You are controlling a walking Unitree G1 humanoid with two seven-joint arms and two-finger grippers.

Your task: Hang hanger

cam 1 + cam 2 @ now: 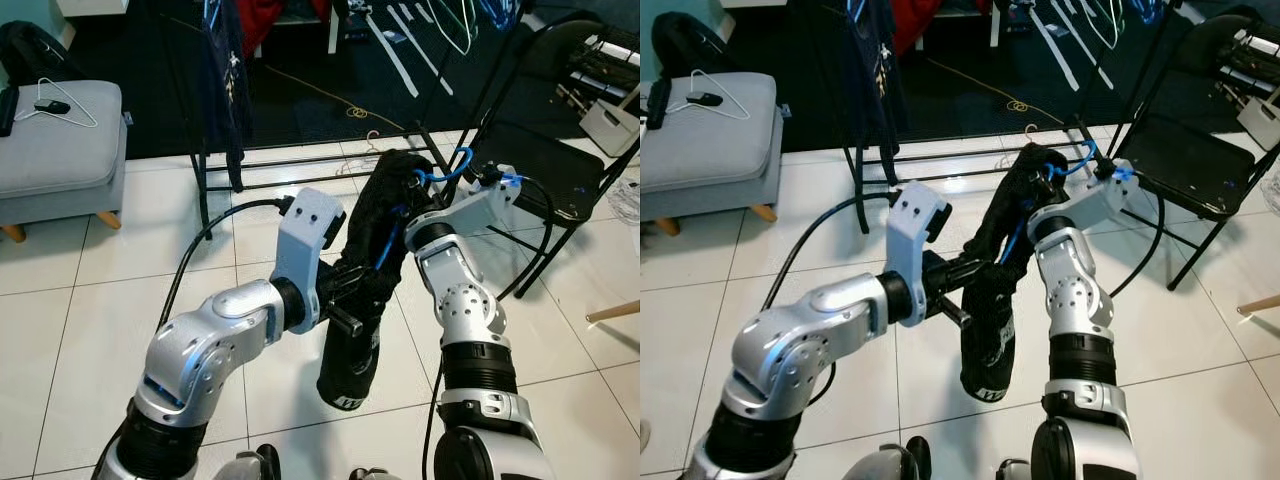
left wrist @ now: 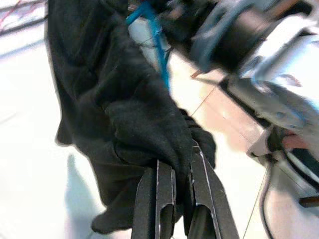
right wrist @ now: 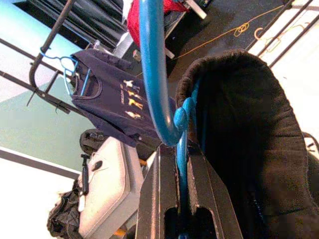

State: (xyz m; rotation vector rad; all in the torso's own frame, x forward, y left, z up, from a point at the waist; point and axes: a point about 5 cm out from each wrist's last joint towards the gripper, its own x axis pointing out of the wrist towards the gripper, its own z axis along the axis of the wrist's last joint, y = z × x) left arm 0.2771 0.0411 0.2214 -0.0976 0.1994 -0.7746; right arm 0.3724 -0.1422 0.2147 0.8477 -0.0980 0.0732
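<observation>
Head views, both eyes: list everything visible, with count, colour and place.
black garment: one, draped on the blue hanger, held above the tiles.
blue hanger: one, hook up, in the right gripper.
clothes rack: one, black, ahead.
navy shirt: one, hanging on the rack.
grey ottoman: one, far left.
white hanger: one, on the ottoman.
folding chair: one, black, right.
left gripper: pinching the garment.
right gripper: clamping the hanger's neck.

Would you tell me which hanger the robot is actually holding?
The blue hanger carrying the black garment, shut in the right gripper; the white hanger lies on the grey ottoman.
</observation>
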